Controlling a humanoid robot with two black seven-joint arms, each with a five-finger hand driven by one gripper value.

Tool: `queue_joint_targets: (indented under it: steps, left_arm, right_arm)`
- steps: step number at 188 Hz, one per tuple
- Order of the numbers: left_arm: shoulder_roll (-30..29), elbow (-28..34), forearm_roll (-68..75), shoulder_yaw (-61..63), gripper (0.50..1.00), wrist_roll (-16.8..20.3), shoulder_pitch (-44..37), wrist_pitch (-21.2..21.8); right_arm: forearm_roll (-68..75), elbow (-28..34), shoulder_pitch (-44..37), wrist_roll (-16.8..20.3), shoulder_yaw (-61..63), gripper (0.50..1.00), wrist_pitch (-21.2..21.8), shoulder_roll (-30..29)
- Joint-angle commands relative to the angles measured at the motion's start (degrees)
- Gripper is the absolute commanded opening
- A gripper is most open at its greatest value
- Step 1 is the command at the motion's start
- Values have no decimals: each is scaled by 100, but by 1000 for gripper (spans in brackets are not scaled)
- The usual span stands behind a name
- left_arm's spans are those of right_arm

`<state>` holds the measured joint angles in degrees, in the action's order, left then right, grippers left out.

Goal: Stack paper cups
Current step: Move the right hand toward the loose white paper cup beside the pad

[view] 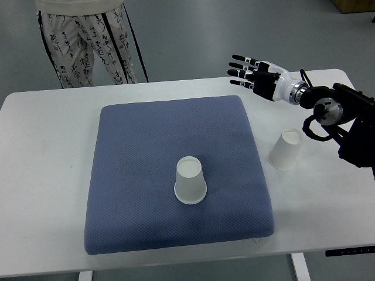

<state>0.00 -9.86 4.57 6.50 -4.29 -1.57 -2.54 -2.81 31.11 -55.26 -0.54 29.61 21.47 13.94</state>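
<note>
Table is showing a smooth white top w/ a slight sheen, prob. laminate. Blue pad on it is looking like woven cloth, matt, w/ a fine dotted texture and a few faint darker marks. Both paper cups, one on the pad and one on the table, are looking matt white, smooth. Right hand is showing glossy white plastic shells w/ black matt finger segments; wrist joint behind it is looking like bare metal plus black plastic and rubbery cables. Floor is reading as smooth grey, matt. Person's trousers are looking like soft printed cloth.
</note>
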Motion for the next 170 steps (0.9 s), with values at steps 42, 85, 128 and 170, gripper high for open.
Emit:
queue_joint_targets:
  steps: [42, 85, 128, 170]
  left_arm:
    - [0, 1, 0, 0, 1000, 7, -28, -1]
    - [0, 98, -9, 35, 1000, 7, 34, 61]
    - [0, 89, 0, 9, 1000, -2, 34, 61]
    - [0, 89, 0, 26, 1000, -2, 34, 61]
  right_arm:
    - [0, -9, -12, -17, -8, 917, 15, 38]
    - [-53, -9, -56, -26, -43, 917, 94, 355]
    - [-905, 17, -161, -104, -43, 917, 639, 680]
    - [-1652, 70, -390, -236, -157, 915, 656, 908]
